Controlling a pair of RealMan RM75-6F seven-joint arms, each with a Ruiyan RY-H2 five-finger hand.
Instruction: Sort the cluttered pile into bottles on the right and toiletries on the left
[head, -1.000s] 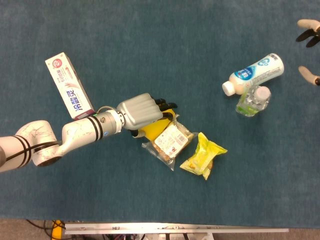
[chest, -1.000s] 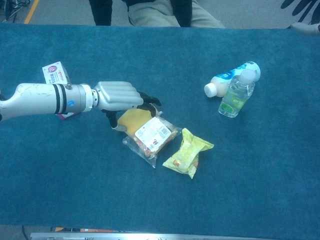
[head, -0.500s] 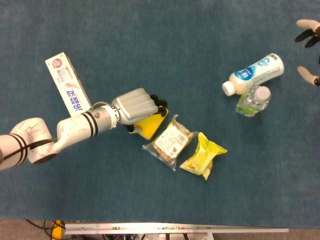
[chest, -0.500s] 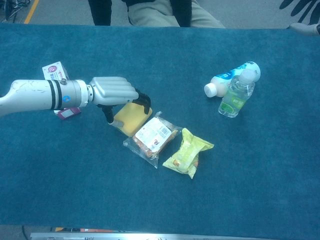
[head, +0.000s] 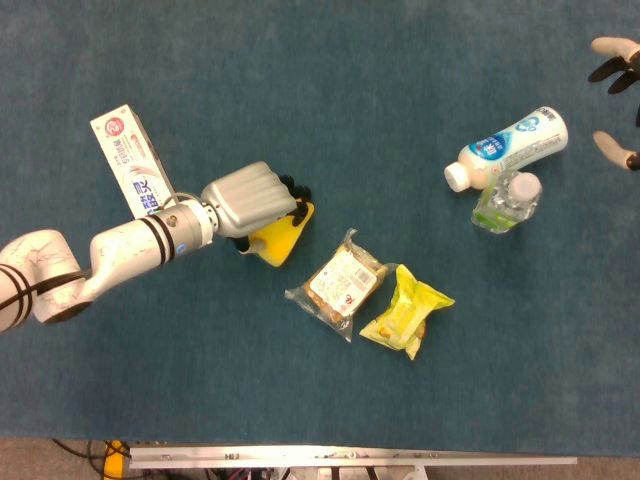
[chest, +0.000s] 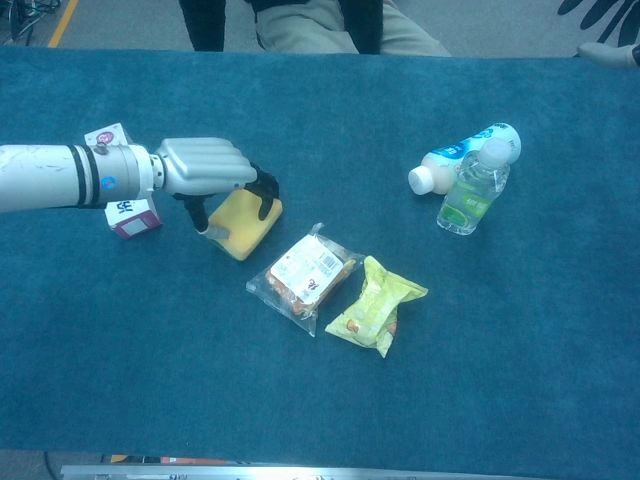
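My left hand (head: 248, 200) (chest: 205, 168) grips a yellow sponge-like pad (head: 280, 236) (chest: 243, 222), just left of the snack pile. A toothpaste box (head: 135, 171) (chest: 118, 190) lies at the left, close behind my left forearm. A white milk bottle (head: 508, 146) (chest: 463, 152) lies on its side at the right, touching a clear water bottle (head: 507, 202) (chest: 472, 188). My right hand (head: 616, 98) (chest: 603, 22) shows only as fingertips at the right edge, fingers apart, holding nothing.
A clear packet of baked snacks (head: 338, 284) (chest: 303, 273) and a yellow snack packet (head: 407, 311) (chest: 376, 306) lie side by side in the middle of the blue cloth table (head: 320, 60). A seated person (chest: 310, 25) is beyond the far edge.
My left hand has pulled the yellow pad out from under the clear snack packet and moved it left, toward the toothpaste box. The bottles and right hand have not moved.
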